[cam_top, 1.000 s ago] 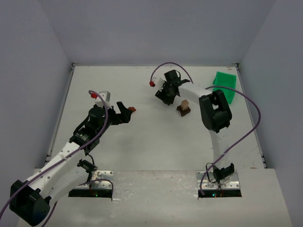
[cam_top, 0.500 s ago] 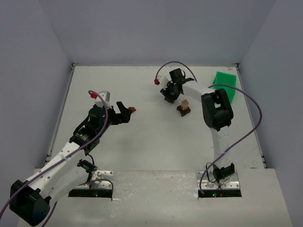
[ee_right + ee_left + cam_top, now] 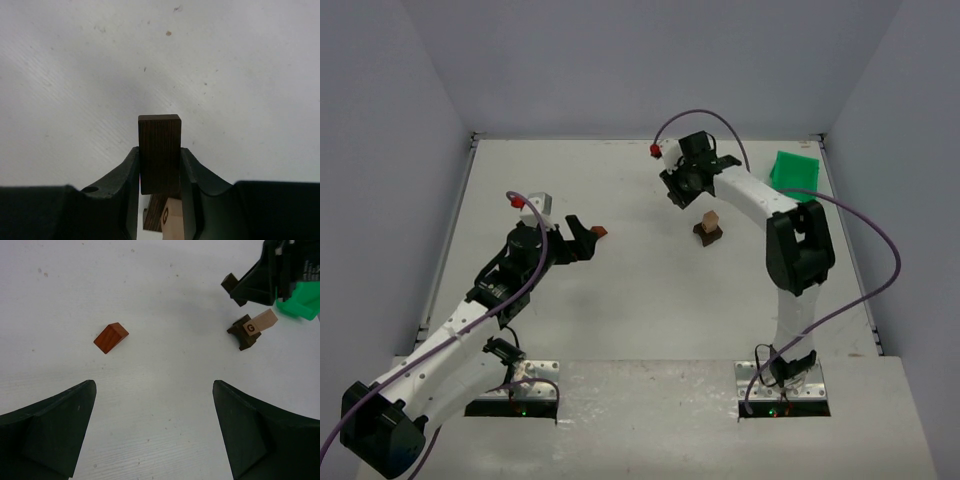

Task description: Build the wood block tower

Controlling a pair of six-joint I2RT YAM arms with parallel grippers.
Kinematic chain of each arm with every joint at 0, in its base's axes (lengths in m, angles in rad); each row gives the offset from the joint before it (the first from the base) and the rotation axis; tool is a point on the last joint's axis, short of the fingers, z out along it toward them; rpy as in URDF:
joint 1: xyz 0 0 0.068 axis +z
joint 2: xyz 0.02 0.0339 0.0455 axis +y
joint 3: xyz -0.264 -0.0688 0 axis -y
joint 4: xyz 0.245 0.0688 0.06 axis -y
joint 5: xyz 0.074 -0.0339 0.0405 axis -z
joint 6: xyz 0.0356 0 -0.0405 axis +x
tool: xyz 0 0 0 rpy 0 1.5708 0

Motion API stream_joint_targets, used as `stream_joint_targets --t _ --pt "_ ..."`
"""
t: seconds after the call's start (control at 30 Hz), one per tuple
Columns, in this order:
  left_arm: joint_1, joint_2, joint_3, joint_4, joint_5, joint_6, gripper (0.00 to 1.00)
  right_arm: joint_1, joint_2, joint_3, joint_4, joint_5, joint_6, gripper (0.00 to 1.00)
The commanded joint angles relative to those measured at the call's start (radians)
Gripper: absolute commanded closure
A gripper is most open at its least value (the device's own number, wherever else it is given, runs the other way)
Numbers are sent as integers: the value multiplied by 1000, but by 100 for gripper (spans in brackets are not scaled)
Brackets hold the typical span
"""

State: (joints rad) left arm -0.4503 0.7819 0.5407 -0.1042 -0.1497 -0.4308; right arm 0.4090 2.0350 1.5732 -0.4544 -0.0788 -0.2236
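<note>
- Evidently, the right gripper (image 3: 159, 157) was pinching a dark brown block (image 3: 159, 140) between its fingers, the block upright and apparently off the table (image 3: 75, 75).
- Near that gripper, but apart from it, stood the start of the wood block tower (image 3: 709, 228): a light tan block (image 3: 262, 322) marked G resting on a dark base block (image 3: 242, 335).
- Two blocks therefore seemed placed, and the held one looked like the next to go on.
- Farther off, the left gripper (image 3: 153, 386) hung with its jaws spread wide, holding nothing.
- A reddish-brown block (image 3: 111, 337) lay loose on the table just ahead of it, well apart from the tower and not yet picked up.
- Beyond the tower, a green bin (image 3: 794, 178) sat towards the far right corner.
</note>
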Motion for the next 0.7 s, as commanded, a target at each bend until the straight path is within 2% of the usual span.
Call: stream_joint_targets --t 0.0,0.17,0.4,0.67 --pt "3 -39 15 22 0 -15 0 22 -193 -32 30 110 156 87" --pt "4 -62 9 23 11 -18 0 21 -274 -93 -43 236 208 87" --pt "3 -60 8 18 7 -23 0 19 -393 -206 -51 404 244 83" --pt "2 -58 11 15 7 -25 0 19 -416 -303 -36 351 229 82"
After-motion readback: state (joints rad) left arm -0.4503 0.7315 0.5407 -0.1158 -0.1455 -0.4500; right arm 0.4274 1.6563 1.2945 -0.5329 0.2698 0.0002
